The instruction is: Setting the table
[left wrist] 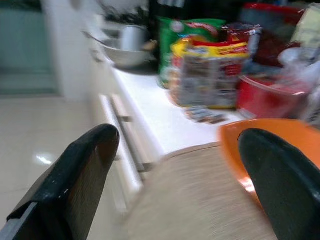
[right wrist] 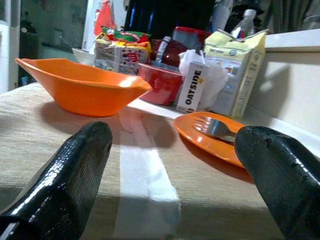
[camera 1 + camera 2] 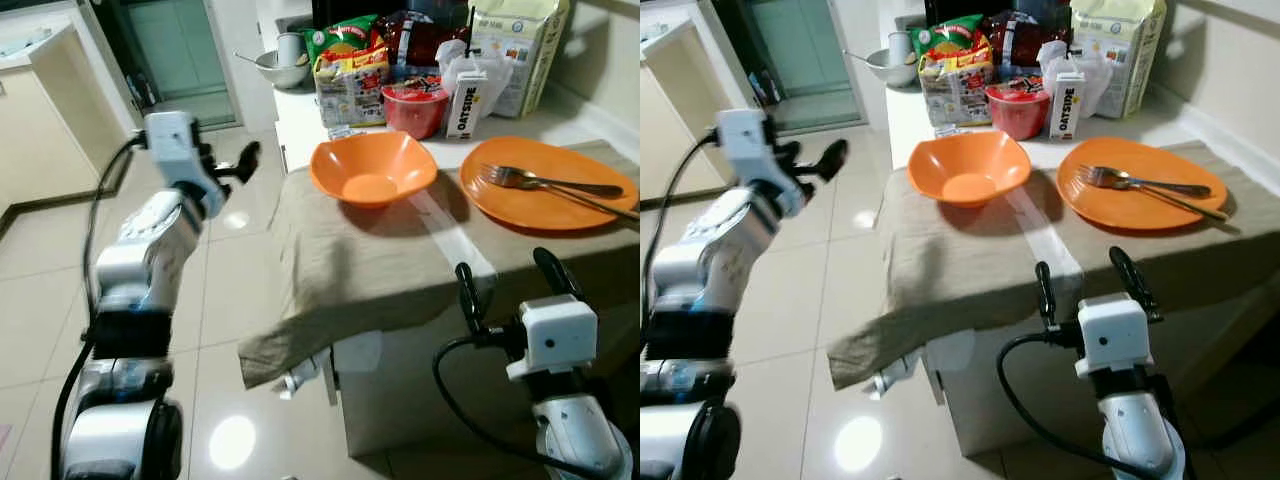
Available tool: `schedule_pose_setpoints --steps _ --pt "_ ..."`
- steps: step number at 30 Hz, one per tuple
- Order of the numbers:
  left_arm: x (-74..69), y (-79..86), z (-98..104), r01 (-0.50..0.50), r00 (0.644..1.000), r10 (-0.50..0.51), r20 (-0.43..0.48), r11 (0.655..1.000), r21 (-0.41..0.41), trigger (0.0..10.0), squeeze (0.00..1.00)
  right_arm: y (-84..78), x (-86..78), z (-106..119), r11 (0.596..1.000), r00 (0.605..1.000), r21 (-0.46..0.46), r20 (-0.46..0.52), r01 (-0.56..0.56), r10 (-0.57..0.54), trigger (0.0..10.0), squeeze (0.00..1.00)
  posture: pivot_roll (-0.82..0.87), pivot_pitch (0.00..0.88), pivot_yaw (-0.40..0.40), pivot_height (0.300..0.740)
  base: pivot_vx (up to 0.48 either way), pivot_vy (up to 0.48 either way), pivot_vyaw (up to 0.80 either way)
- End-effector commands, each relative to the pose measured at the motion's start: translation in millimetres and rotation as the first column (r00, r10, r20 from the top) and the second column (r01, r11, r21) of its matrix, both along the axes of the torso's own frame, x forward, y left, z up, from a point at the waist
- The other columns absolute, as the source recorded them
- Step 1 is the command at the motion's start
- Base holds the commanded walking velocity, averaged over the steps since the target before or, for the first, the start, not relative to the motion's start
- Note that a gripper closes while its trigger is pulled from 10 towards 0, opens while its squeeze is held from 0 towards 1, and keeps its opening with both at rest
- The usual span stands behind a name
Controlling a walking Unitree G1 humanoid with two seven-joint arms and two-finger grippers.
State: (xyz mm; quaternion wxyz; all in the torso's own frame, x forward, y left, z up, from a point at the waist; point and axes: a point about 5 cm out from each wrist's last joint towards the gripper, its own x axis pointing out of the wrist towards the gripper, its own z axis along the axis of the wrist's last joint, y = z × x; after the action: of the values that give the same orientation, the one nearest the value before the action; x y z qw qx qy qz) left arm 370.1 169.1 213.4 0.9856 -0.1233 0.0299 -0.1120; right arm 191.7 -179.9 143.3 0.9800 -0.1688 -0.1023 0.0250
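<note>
Right gripper (image 3: 1088, 276) is hovering wide open and empty at the beige cloth's (image 3: 970, 265) near edge; ahead, the orange bowl (image 3: 969, 167) and orange plate (image 3: 1140, 183) carrying a fork (image 3: 1140, 182) are sitting apart; left gripper (image 3: 243, 162), spread empty, is hanging over open floor (image 3: 225, 300) beside the bowl.

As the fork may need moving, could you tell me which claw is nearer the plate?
Right. The right claw is open at the table edge just before the plate; the left claw is open beside the bowl, off the table.
</note>
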Motion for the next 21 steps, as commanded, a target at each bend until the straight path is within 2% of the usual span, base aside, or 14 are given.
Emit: schedule_pose_setpoints --steps 1,2,3,5,6,8,14,17,21 --pt "4.5 0.4 4 -0.001 1.0 0.001 -0.019 0.999 -0.033 10.0 0.0 0.4 -0.2 2 1.0 1.0 -0.004 0.002 -0.003 0.003 10.0 0.0 -0.25 0.007 0.128 0.74 0.0 0.0 0.0" --pt "10.4 -4.1 4 0.003 0.999 -0.007 -0.053 0.998 -0.069 10.0 0.0 0.6 -0.7 3 1.0 1.0 -0.005 0.003 -0.003 0.003 10.0 0.0 -0.25 0.012 0.13 0.74 0.0 0.0 0.0" --pt "10.4 -4.1 4 0.003 0.999 -0.007 -0.053 0.998 -0.069 10.0 0.0 0.6 -0.7 3 1.0 1.0 -0.005 0.003 -0.003 0.003 10.0 0.0 -0.25 0.012 0.13 0.74 0.0 0.0 0.0" --pt "22.8 -15.4 -3 0.005 0.984 -0.026 -0.175 0.993 -0.116 10.0 0.0 1.0 -1.6 4 1.0 1.0 -0.009 0.003 -0.006 0.006 10.0 0.0 -0.26 0.022 0.133 0.74 0.0 0.0 0.0" --pt "22.8 -15.4 -3 0.005 0.984 -0.026 -0.175 0.993 -0.116 10.0 0.0 1.0 -1.6 4 1.0 1.0 -0.009 0.003 -0.006 0.006 10.0 0.0 -0.26 0.022 0.133 0.74 0.0 0.0 0.0" --pt "28.9 -29.6 -5 0.035 0.968 -0.069 -0.242 0.99 -0.14 10.0 0.0 0.9 -4.0 4 1.0 1.0 -0.012 -0.004 -0.003 0.003 10.0 0.0 -0.27 0.029 0.136 0.74 0.0 0.0 0.0" --pt "33.3 -40.2 -9 0.065 0.953 -0.09 -0.29 0.993 -0.096 10.0 0.0 2.2 -7.2 4 1.0 1.0 -0.011 -0.009 -0.002 0.002 10.0 0.0 -0.27 0.04 0.141 0.74 0.0 0.0 0.0" --pt "34.9 -39.8 -13 0.052 0.944 -0.07 -0.323 0.997 -0.063 10.0 0.0 2.7 -8.7 4 1.0 1.0 -0.011 -0.012 -0.004 0.003 10.0 0.0 -0.27 0.043 0.144 0.74 0.0 0.0 0.0" --pt "36.9 -39.9 -14 0.053 0.94 -0.072 -0.333 0.996 -0.065 10.0 0.0 3.4 -10.6 3 1.0 1.0 -0.009 -0.016 -0.002 0.002 10.0 0.0 -0.28 0.046 0.147 0.74 0.0 0.0 0.0"
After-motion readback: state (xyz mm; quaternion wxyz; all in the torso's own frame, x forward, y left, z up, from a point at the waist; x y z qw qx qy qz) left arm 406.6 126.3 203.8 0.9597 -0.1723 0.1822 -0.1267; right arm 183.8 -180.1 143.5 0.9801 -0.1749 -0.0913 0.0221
